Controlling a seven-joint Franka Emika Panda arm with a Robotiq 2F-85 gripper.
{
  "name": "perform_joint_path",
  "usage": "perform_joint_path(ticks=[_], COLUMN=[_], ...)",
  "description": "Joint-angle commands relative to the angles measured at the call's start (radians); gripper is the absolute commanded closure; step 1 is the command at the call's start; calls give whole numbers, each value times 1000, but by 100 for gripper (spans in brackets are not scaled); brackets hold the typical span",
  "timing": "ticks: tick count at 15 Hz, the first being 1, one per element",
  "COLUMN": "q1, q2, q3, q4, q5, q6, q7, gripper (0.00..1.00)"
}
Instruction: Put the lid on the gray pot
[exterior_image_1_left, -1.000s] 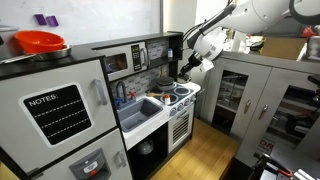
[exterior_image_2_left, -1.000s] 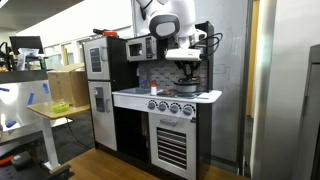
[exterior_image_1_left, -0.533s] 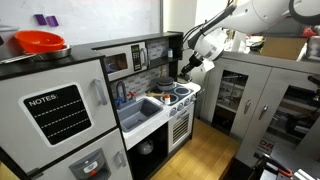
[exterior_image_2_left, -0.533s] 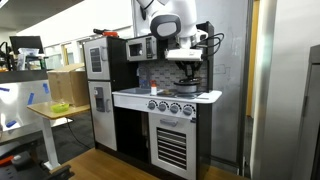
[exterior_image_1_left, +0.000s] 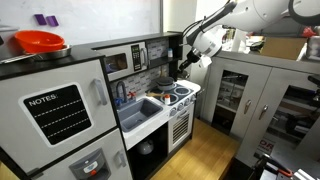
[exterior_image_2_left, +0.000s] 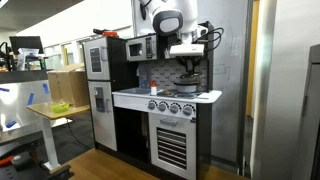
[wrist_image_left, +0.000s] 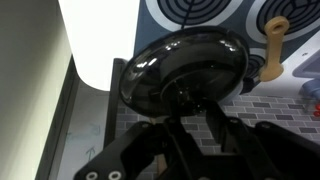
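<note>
Wrist view -- claw (wrist_image_left: 190, 110) pinching round lid (wrist_image_left: 185, 62) by its knob (gripping from both sides), lid hovering over stove burners (wrist_image_left: 192, 10).

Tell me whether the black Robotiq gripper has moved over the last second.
Yes. In an exterior view the gripper has risen slightly, away from the white toy countertop, and is shut on the round dark lid.

The toy fridge's chalkboard (exterior_image_1_left: 57, 113) reads "NOTES".
</note>
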Motion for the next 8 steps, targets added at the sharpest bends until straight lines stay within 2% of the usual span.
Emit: perform_joint_path(ticks=[1,8], q1=[-21,-22], q2=[47,163], q3=[36,90], q4=[86,255], q5=[-40,-59], q6=[-40,-64], q7=[1,11], gripper=[92,92])
